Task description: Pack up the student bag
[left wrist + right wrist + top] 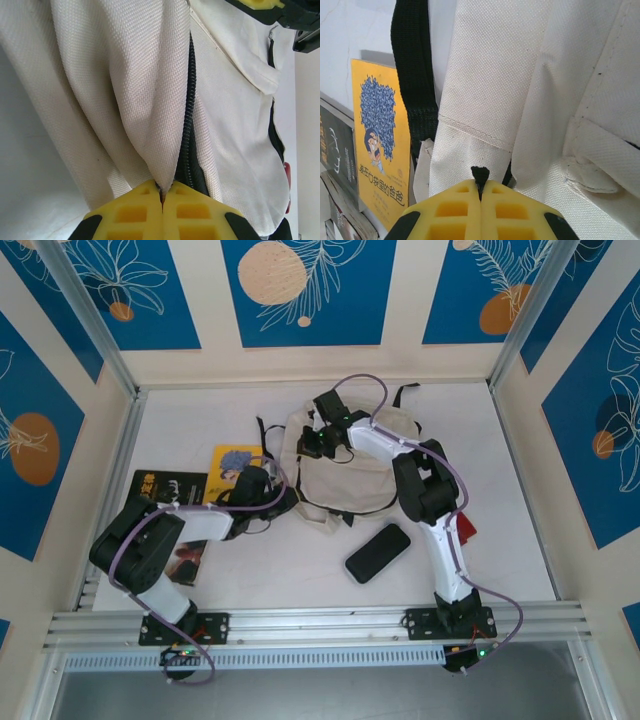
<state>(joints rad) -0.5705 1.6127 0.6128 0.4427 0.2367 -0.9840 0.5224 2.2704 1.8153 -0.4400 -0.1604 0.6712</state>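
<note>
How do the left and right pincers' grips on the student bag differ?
The left pincer pinches a cream fold beside the black zipper; the right pincer pinches a black tab. The left pincer holds the student bag's near-left edge, the right pincer its far-left part. Both are shut on the bag.

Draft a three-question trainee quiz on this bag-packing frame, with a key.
1. True or false: the left jaws are shut on the cream fabric backpack, right beside its black zipper.
2. In the top view, on which side of the backpack does the yellow paperback book lie?
3. What lies on the table in front of the backpack, between the two arms?
A) a black oblong case
B) a water bottle
C) a pair of scissors

Key: 1 true; 2 left; 3 A.
</note>
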